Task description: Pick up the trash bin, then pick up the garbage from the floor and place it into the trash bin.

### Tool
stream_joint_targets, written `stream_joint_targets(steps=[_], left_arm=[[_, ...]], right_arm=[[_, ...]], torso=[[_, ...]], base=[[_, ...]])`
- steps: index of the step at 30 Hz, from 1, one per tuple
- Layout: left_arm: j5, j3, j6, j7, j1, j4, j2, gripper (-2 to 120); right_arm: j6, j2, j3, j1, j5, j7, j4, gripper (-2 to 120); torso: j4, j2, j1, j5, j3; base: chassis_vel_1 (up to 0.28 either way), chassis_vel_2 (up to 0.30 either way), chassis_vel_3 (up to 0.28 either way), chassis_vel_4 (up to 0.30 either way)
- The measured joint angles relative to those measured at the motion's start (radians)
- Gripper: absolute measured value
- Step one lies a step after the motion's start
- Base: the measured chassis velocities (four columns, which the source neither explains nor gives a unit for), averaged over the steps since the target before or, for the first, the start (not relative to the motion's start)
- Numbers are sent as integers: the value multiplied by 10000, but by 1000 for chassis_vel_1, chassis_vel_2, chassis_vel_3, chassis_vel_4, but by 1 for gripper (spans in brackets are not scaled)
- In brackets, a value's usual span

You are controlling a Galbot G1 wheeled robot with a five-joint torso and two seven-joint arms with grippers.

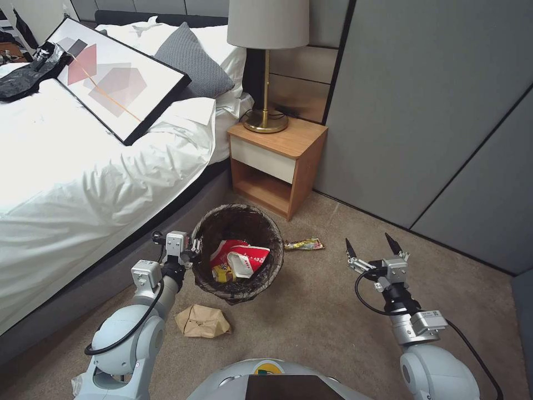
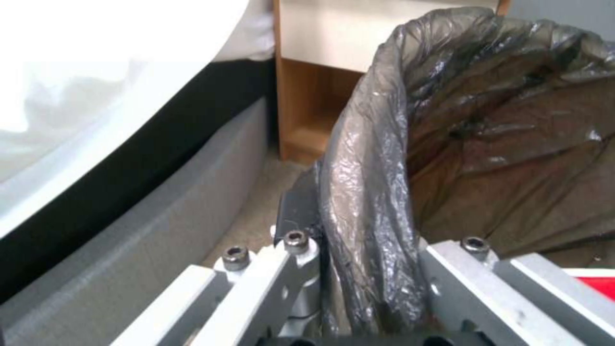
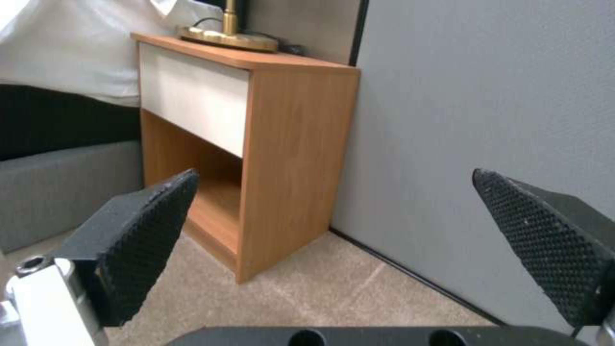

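crumpled brown paper bag [image 1: 202,321] on carpet nearest me | my left gripper [image 1: 195,248] clamps rim of trash bin [image 1: 275,265], one finger inside the liner | bin holds red-and-white cups [image 1: 244,258], yellow wrapper [image 1: 222,273] | my right gripper [image 1: 373,245] spread wide, holding nothing | candy wrapper [image 1: 303,244] right of bin

Beige carpeted floor [image 1: 333,311] is carrying a crumpled brown paper bag [image 1: 202,321] and a yellow snack wrapper [image 1: 304,244], the two lying well apart. The wooden nightstand [image 1: 280,161] is standing on it against the grey wall. Whether the trash bin [image 1: 237,253] is resting on the carpet or being held just above it is unclear.
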Motion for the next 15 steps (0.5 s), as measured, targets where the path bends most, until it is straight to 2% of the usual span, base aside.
stream_joint_targets(steps=[15], left_arm=[[-1, -3, -120, -26, 6, 36, -7, 7]], right_arm=[[82, 73, 113, -55, -16, -13, -128, 100]], torso=[[-1, 0, 0, 0, -1]], base=[[-7, 7, 8, -6]])
